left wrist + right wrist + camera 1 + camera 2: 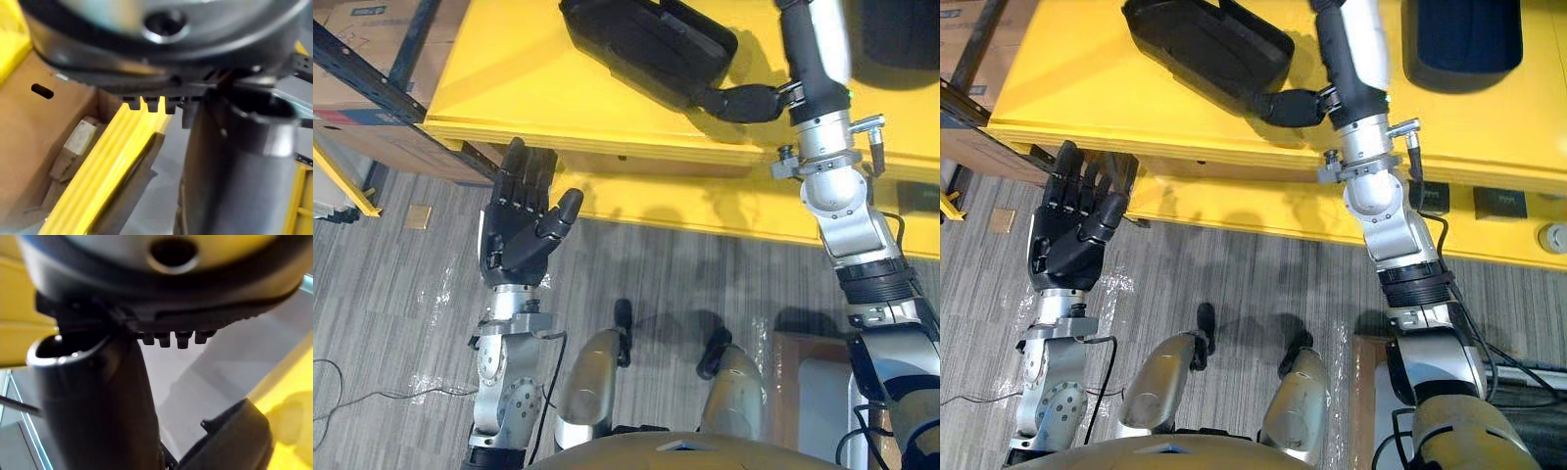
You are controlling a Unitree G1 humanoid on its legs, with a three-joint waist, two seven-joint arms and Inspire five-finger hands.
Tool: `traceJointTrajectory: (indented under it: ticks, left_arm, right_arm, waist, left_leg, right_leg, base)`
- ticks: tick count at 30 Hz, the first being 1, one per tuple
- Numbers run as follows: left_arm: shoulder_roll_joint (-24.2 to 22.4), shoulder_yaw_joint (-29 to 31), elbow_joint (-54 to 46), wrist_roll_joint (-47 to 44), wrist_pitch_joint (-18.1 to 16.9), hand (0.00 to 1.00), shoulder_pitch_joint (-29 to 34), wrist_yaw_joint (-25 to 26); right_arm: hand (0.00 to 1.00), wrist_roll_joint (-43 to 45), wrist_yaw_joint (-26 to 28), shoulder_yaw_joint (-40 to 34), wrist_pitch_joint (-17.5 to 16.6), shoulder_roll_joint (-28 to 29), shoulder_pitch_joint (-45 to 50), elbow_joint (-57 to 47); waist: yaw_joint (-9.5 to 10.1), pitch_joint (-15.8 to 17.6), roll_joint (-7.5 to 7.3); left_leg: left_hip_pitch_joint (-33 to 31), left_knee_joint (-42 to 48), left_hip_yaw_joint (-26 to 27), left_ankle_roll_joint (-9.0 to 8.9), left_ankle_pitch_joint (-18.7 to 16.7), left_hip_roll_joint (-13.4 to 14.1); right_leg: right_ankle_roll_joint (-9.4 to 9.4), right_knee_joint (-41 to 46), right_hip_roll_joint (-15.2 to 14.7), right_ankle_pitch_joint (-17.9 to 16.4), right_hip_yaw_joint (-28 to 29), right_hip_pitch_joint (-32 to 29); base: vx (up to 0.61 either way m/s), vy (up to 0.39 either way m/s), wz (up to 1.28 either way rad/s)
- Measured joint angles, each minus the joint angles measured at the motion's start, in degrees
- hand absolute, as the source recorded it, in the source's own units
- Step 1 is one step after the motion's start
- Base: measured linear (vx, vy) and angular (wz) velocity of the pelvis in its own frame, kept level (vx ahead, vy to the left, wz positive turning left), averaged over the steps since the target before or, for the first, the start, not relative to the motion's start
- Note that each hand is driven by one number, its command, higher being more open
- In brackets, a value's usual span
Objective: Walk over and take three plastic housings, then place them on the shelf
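A long black plastic housing [646,44] lies on the yellow shelf board [499,88]. A second dark housing [1459,39] rests on the same board farther right, partly cut off by the view's edge. My right hand [1356,59] reaches over the shelf with its thumb [744,101] stretched sideways against the near end of the long housing [234,440]. Its fingers run straight past the view's edge and curl round nothing. My left hand [519,235] is held up, fingers straight, in front of the shelf's front edge, with nothing in it.
A lower yellow board [705,211] juts out under the top one. Cardboard boxes [362,49] and a dark metal rack post [372,73] stand at the left. An open box [803,392] sits on the grey floor at the lower right.
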Motion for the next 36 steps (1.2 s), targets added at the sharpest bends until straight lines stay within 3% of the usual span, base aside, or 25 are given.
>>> traceJointTrajectory:
  ticks: [1, 2, 10, 13, 20, 27, 28, 36]
  left_arm:
    - [0.0, -0.43, 0.54, 0.04, -0.31, 1.0, -0.46, 0.04]
    - [0.14, -3.59, 2.74, 0.94, -2.16, 1.0, -1.16, 2.51]
    - [0.13, -3.16, 2.79, 0.9, -2.16, 1.0, -1.06, 2.45]
    - [0.13, -1.97, 4.64, 0.73, -2.15, 1.0, -0.78, 2.17]
    - [0.15, 0.56, 6.61, 0.04, -1.51, 1.0, 3.39, 1.84]
    - [0.16, 0.08, 7.34, 0.11, -0.41, 1.0, 3.44, 1.39]
    - [0.16, 0.02, 7.34, 0.12, -0.33, 1.0, 3.44, 1.28]
    - [1.02, -0.21, 9.95, 0.09, 0.77, 1.0, 3.88, 0.16]
  right_arm:
    - [1.0, -0.01, 0.48, 0.71, 0.02, -0.54, -0.46, 0.0]
    - [1.0, 0.05, 1.34, 4.51, 0.33, -1.29, -5.08, 2.19]
    - [1.0, 0.19, 1.33, 4.44, 0.33, -1.23, -4.61, 2.18]
    - [1.0, 0.34, 1.63, 3.73, 0.31, -1.19, -2.89, 1.86]
    - [1.0, 4.94, 6.98, 1.76, 0.28, -1.2, -2.16, 1.36]
    - [1.0, 5.85, 9.94, 0.61, 0.76, -1.24, -0.36, -0.48]
    - [0.0, 5.84, 10.33, 0.61, 1.42, -1.24, -0.31, -0.48]
    - [0.0, 2.22, 11.41, 1.63, 2.69, -2.25, -0.22, 2.66]
  waist:
    - [-0.13, 0.36, 0.06]
    - [-0.88, 2.98, -0.01]
    - [-0.64, 3.0, -0.04]
    - [0.92, 3.09, -0.27]
    - [0.93, 2.98, -0.54]
    - [0.53, 2.79, -0.47]
    - [0.28, 2.7, -0.43]
    - [-0.46, 1.29, -0.35]
  left_leg:
    - [-0.1, 0.27, -0.05, -0.07, -0.07, 0.07]
    - [1.24, -3.79, -1.14, -0.14, 3.31, 0.29]
    - [1.83, -6.17, -2.06, -0.23, 4.97, 0.1]
    - [3.8, -8.33, -1.79, -0.31, 5.42, 0.11]
    - [8.17, -14.83, -1.69, -0.18, 7.93, -0.83]
    - [11.62, -20.97, -1.71, -0.12, 10.61, -1.51]
    - [11.79, -21.52, -1.72, -0.08, 10.9, -1.6]
    - [14.56, -25.15, -2.17, 0.21, 12.94, -2.72]
  right_leg:
    - [-0.03, -0.02, 0.04, -0.03, 0.02, 0.0]
    - [-0.99, 0.02, 0.64, -0.51, -1.12, 0.03]
    - [-1.12, -1.13, 0.88, -0.31, -2.9, 1.14]
    - [-1.09, -2.2, 1.53, 0.0, -2.99, 2.43]
    - [-0.92, -3.13, 1.07, 0.17, -4.04, 4.52]
    - [-0.89, -2.97, 0.57, 0.13, -4.2, 5.1]
    - [-0.89, -2.97, 0.55, 0.13, -4.22, 5.1]
    - [-0.64, -1.93, -0.61, -0.13, -4.71, 6.13]
  base:
    - [-0.08, -0.006, 0.01]
    - [-0.04, 0.0, 0.0]
    - [0.0, -0.006, 0.07]
    - [0.01, -0.003, -0.02]
    - [0.04, -0.003, 0.03]
    - [0.05, -0.033, 0.0]
    - [0.07, -0.051, 0.04]
    - [0.04, -0.052, 0.05]
